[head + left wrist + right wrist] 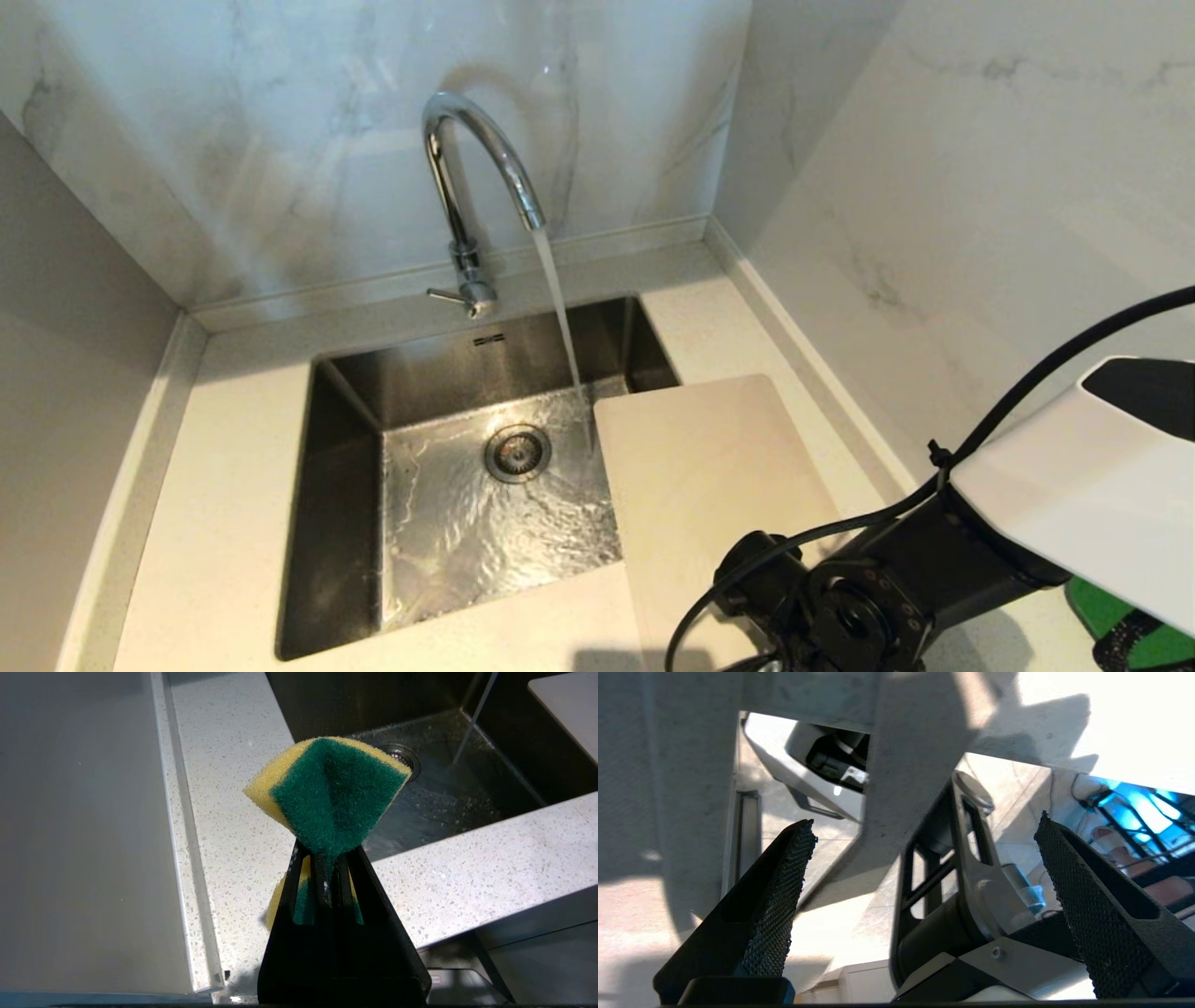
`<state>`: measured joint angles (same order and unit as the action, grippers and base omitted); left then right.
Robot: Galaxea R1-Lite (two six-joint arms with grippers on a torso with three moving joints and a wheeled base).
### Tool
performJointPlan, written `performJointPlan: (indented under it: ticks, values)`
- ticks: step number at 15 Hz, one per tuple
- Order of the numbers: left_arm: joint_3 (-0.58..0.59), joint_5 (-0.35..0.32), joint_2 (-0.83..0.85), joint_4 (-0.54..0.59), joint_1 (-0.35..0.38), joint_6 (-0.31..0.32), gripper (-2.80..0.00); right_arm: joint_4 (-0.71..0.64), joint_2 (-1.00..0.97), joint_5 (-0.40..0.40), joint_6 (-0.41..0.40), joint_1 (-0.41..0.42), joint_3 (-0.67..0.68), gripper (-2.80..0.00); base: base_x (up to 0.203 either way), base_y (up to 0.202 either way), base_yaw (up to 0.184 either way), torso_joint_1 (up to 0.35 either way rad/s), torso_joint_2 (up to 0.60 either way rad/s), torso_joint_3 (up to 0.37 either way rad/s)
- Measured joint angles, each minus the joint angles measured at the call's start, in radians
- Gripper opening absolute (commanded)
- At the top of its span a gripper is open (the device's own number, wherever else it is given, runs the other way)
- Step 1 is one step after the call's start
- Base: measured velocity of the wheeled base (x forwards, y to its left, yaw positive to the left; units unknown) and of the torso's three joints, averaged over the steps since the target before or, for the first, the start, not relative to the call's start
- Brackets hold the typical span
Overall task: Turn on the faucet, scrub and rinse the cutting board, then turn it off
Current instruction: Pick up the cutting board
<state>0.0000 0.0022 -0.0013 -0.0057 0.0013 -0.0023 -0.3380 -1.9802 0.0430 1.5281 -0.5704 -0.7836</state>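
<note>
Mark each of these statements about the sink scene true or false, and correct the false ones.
1. Water is running from the faucet into the sink. True.
2. The left gripper is empty. False: it is shut on a yellow and green sponge.
3. The cutting board lies flat on the sink floor. False: it rests on the counter at the sink's right, one edge overhanging the basin.
4. The right gripper is open and holds nothing. True.
5. The stream is hitting the cutting board. False: it lands in the basin just beside it.
</note>
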Motion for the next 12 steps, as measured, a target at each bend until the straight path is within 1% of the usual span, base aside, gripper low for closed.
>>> performJointPlan:
  ticks: [6, 10, 12]
  values:
    - [0.0, 0.0, 0.0, 0.0, 0.0, 0.0, -2.8, 0.128, -0.028, 0.014, 0.001, -0.001, 0.039, 0.0, 0.0, 0.0, 0.0, 0.0, 0.0, 0.0]
    - [0.0, 0.0, 0.0, 0.0, 0.0, 0.0, -2.8, 0.193, -0.045, 0.053, 0.004, -0.012, 0.067, 0.0, 0.0, 0.0, 0.0, 0.0, 0.0, 0.0]
    - [0.0, 0.0, 0.0, 0.0, 0.0, 0.0, -2.8, 0.23, -0.06, 0.094, 0.01, -0.029, 0.086, 0.0, 0.0, 0.0, 0.0, -0.072, 0.14, 0.069]
